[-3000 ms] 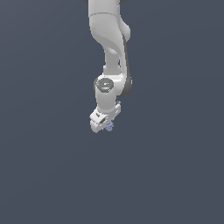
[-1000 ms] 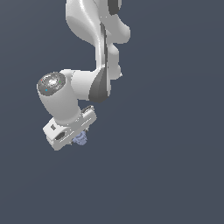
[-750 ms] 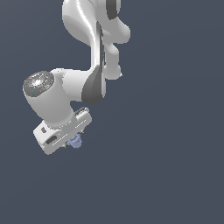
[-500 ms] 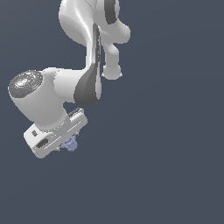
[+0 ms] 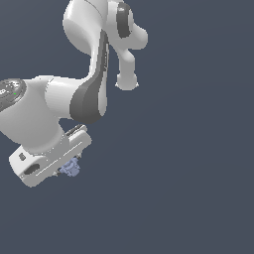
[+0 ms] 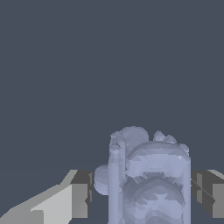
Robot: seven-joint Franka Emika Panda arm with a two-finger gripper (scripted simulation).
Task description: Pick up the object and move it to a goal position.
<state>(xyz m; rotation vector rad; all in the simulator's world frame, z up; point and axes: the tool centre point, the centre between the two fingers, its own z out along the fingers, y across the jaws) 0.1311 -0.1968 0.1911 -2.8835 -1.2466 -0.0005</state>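
Carrying object point(image 5: 70, 168) to goal
My jaws clamped on it, low at the exterior view's left; I'd keep grip firm, move smoothly, no goal marker visible.

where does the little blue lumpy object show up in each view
Exterior view: the object is small, low on the exterior view's left, tucked under the white pincer.
Wrist view: the object is large and close, between the two grey fingers.
Shared landmark: the pincer shut on the object, seen in both views.
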